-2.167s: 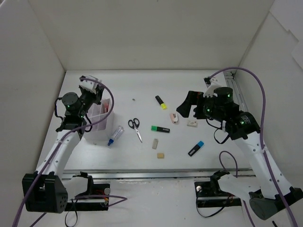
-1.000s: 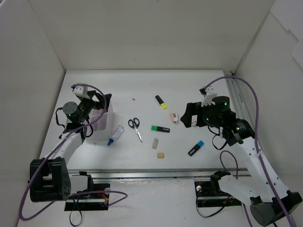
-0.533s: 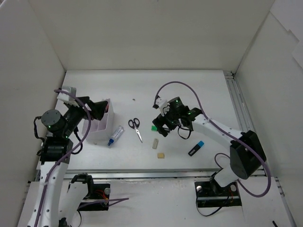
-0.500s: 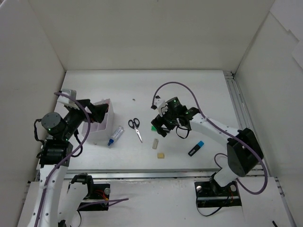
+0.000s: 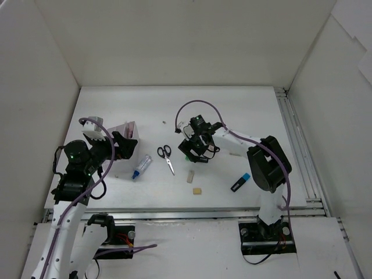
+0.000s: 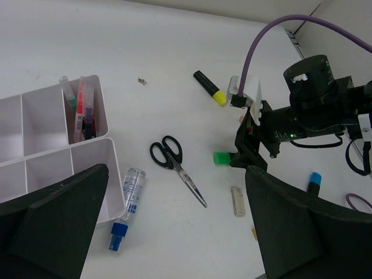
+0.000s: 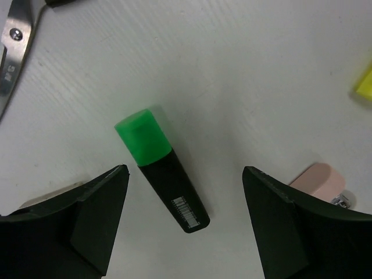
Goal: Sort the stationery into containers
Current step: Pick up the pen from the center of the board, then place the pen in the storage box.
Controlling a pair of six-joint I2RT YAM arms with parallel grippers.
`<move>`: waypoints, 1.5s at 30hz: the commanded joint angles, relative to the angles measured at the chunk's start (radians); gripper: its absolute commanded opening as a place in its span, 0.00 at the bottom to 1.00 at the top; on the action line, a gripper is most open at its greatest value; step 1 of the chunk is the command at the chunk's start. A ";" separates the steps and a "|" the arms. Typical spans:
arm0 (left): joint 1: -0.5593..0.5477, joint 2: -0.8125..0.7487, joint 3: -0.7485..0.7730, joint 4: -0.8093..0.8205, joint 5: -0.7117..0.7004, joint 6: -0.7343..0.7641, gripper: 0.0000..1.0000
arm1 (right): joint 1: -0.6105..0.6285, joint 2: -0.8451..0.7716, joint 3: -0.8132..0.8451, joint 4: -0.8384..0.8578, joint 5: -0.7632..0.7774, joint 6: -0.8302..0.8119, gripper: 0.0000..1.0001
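Left hand [image 5: 119,146]: is hanging released just beside the box [image 6: 58,152], grasping nothing.
Box: is holding a few pens [image 6: 81,110] in one compartment.
Right hand [image 7: 183,174]: is hovering released, straddling the green highlighter [image 7: 163,168], which is lying right of the box, beyond the scissors [image 6: 174,163].
Progress: is barely starting; the yellow highlighter [image 6: 209,87], blue highlighter [image 5: 240,182] and erasers [image 5: 190,176] are lying loose on the surface [image 5: 232,110] right of the box.

Left arm [image 5: 64,203] hangs near the tabletop's [image 5: 244,110] left edge, and the left gripper [image 5: 120,147] is tipped down and rightward, fingers [image 6: 58,221] spread wide with nothing in them. Right arm [image 5: 238,139] reaches way over to the middle of the tabletop, right gripper [image 5: 195,152] pointing straight down, its fingers parted and not pinching anything.
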State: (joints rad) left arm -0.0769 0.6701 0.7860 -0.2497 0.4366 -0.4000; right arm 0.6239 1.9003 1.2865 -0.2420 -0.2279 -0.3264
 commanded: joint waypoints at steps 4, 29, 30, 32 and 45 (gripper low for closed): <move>-0.003 -0.021 0.013 0.039 -0.042 0.003 1.00 | 0.019 0.077 0.097 -0.149 0.148 0.029 0.74; -0.236 0.224 -0.011 0.455 0.191 -0.123 1.00 | 0.100 -0.526 -0.222 0.361 -0.169 0.256 0.00; -0.286 0.252 -0.014 0.480 0.173 -0.134 0.99 | 0.115 -0.540 -0.239 0.381 -0.168 0.268 0.00; -0.351 0.282 -0.008 0.518 0.089 -0.155 1.00 | 0.134 -0.560 -0.236 0.405 -0.168 0.282 0.00; -0.437 0.322 -0.022 0.596 -0.137 -0.221 0.84 | 0.218 -0.596 -0.211 0.437 -0.061 0.306 0.00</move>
State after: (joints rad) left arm -0.5022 0.9905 0.7467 0.2531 0.3340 -0.6048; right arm 0.8330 1.3415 1.0657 0.0761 -0.3241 -0.0483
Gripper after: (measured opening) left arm 0.860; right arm 0.283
